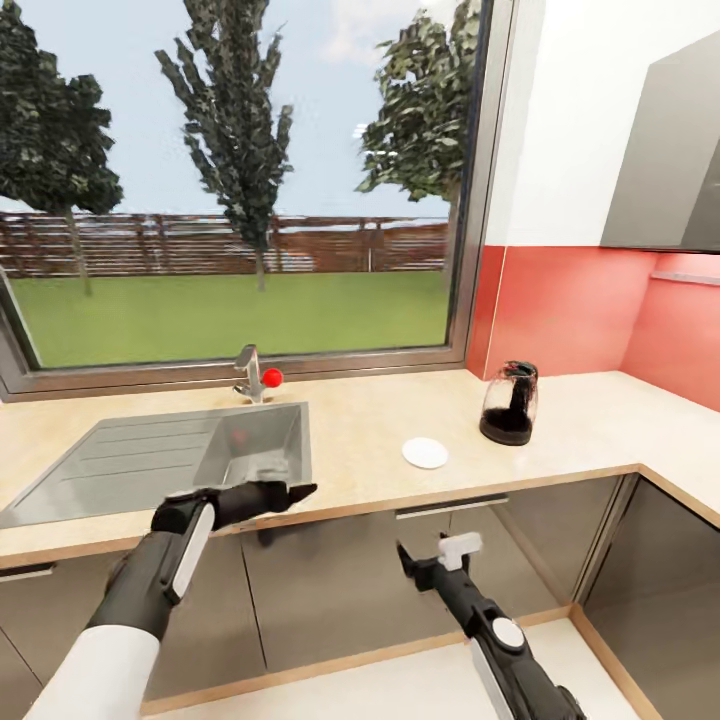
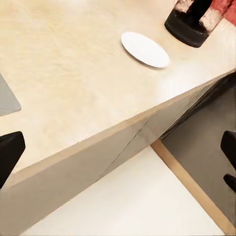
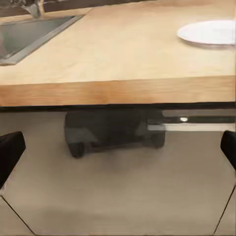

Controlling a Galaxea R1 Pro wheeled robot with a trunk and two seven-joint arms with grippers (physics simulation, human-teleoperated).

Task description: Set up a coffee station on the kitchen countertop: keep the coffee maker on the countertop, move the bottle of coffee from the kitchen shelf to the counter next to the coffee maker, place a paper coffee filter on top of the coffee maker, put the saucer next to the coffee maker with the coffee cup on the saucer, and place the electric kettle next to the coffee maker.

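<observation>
On the long beige wood-look kitchen countertop (image 1: 380, 440) | flat round white saucer (image 1: 425, 453) near-left of squat glass electric kettle (image 1: 509, 403) | both claws released (empty, ready to reach): left gripper (image 1: 290, 494), right gripper (image 1: 430, 560)

Steel sink (image 1: 150, 455), red-knobbed faucet (image 1: 255, 375), window (image 1: 240, 180)

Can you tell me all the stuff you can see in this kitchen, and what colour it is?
kitchen countertop: one, light beige, under the window
sink: one, steel grey, set in the countertop
tap: one, silver with a red knob, behind the sink
saucer: one, white, on the countertop
electric kettle: one, dark glass, beside the saucer
cabinets: grey, below the countertop
window: one, trees and grass outside
left gripper: black, open
right gripper: black, open
</observation>
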